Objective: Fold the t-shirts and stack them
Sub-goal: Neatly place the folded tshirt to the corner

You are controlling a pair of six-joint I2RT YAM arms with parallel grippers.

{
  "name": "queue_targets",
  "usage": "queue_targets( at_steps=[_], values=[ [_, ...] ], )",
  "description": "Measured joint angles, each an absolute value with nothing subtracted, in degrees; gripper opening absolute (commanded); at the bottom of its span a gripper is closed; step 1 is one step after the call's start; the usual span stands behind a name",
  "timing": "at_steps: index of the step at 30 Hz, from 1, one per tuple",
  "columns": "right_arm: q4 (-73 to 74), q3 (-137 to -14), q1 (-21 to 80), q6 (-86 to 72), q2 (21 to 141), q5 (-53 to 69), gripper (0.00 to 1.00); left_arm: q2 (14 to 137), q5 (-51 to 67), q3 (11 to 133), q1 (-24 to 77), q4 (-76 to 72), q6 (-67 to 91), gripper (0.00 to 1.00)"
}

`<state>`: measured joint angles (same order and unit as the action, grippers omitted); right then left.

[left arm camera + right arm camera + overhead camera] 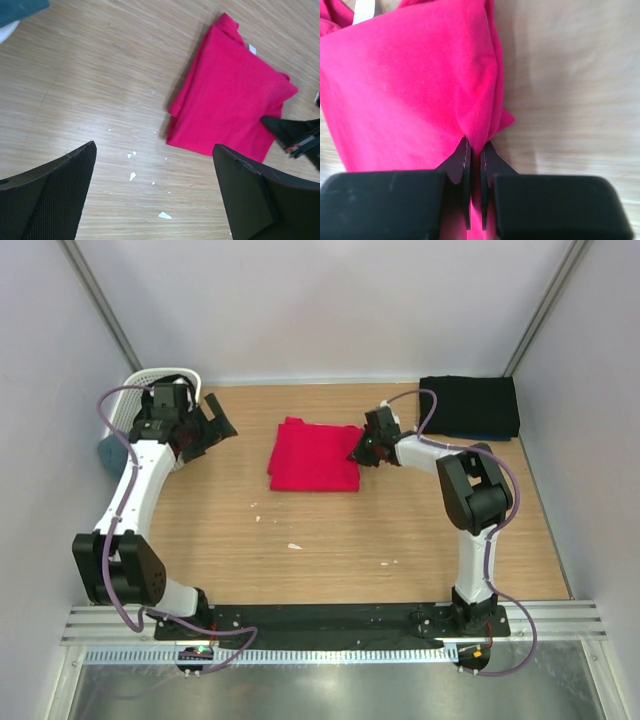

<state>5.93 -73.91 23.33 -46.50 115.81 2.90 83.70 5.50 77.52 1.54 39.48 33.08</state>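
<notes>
At far left, a white lattice basket (150, 378) sits in the back corner of the tabletop (400, 550), with a grey-blue t-shirt (108, 453) showing at its near side. Your left pincer (208, 432) hovers just right of the basket, fingers wide apart, gripping nothing. Mid-tabletop lies the folded crimson t-shirt (313, 456) (a few white scraps (294, 546) dot the wood nearer you). Your right pincer (361, 452) is clamped on that shirt's right edge, a ridge of cloth pinched between its tips. At far right, folded black t-shirts (468, 405) rest in the back corner.
</notes>
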Motion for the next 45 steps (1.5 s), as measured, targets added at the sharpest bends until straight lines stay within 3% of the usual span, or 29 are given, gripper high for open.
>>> queue_targets(
  at_steps=[15,45],
  values=[
    [35.35,-123.26,2.48,-19.18,133.1,7.03,0.01,78.5,5.19,75.57,-2.31,40.23,31.38,1.0],
    [43.92,-140.16,-5.58,-6.44,133.64,4.93,0.01,78.17,2.5,75.2,-2.39,44.1,31.7,0.99]
  ],
)
